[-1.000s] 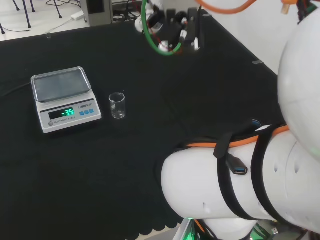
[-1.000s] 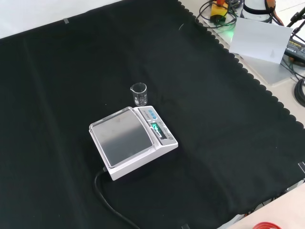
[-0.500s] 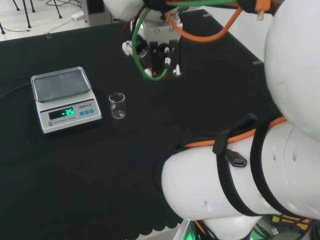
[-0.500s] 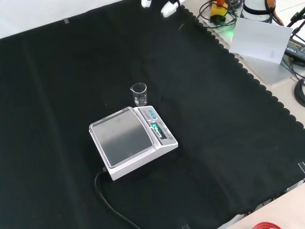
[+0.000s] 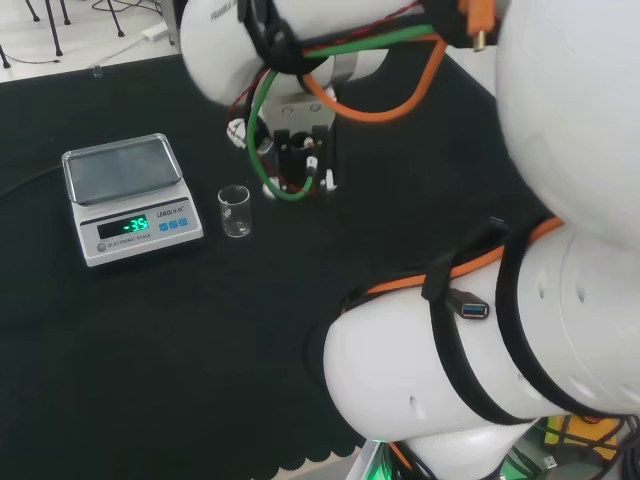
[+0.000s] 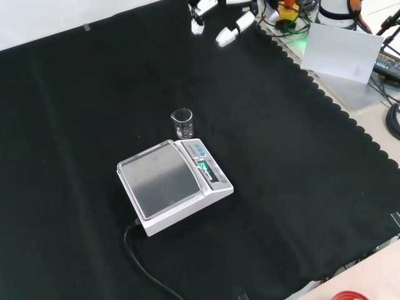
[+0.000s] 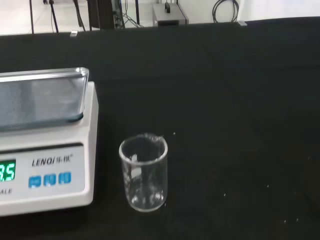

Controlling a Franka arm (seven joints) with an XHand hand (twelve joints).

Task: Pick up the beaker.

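Beaker (image 7: 143, 173) upright — mouth up, axis vertical (beside scale (image 6: 175, 185)); hand (image 6: 226, 34) at its 1 o'clock in the front view, fingers relaxed, empty.

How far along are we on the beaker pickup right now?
Nothing is finished: the beaker stands upright on the black cloth beside the scale, untouched. In hand is the approach; the hand sits at the front view's top, well apart from the beaker, its fingers fairly straight and holding nothing. Left: reach the beaker, close the fingers round it and lift.
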